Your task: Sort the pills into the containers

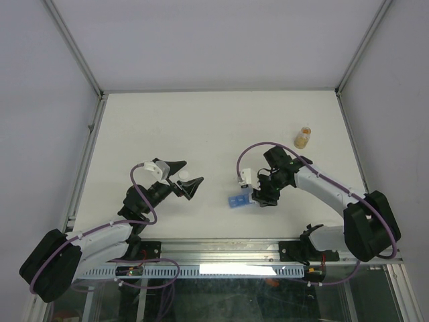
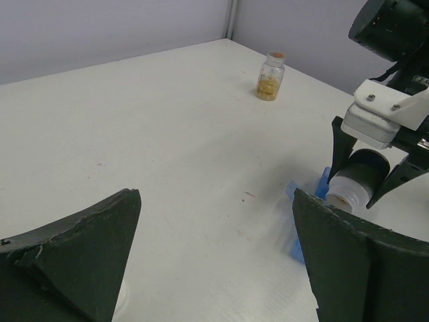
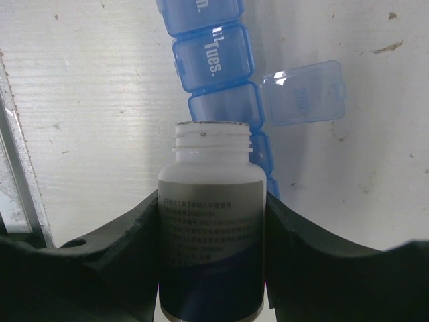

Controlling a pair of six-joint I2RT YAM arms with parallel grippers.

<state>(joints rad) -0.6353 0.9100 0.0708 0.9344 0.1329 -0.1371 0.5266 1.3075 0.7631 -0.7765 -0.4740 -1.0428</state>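
Observation:
The blue pill-organiser strip (image 1: 236,201) lies on the white table in front of the right arm. In the right wrist view the strip (image 3: 213,54) has one cell (image 3: 224,107) with its lid (image 3: 303,92) flipped open. My right gripper (image 1: 263,196) is shut on a white uncapped bottle (image 3: 211,221), tipped with its mouth just over that open cell. The bottle also shows in the left wrist view (image 2: 352,184). Pills show only in the jar at the back right. My left gripper (image 1: 185,176) is open and empty, left of the strip.
A small amber-tan jar (image 1: 303,137) stands at the back right, also in the left wrist view (image 2: 270,77). A small white round cap (image 1: 184,175) lies by my left gripper's fingers. Metal frame rails edge the table.

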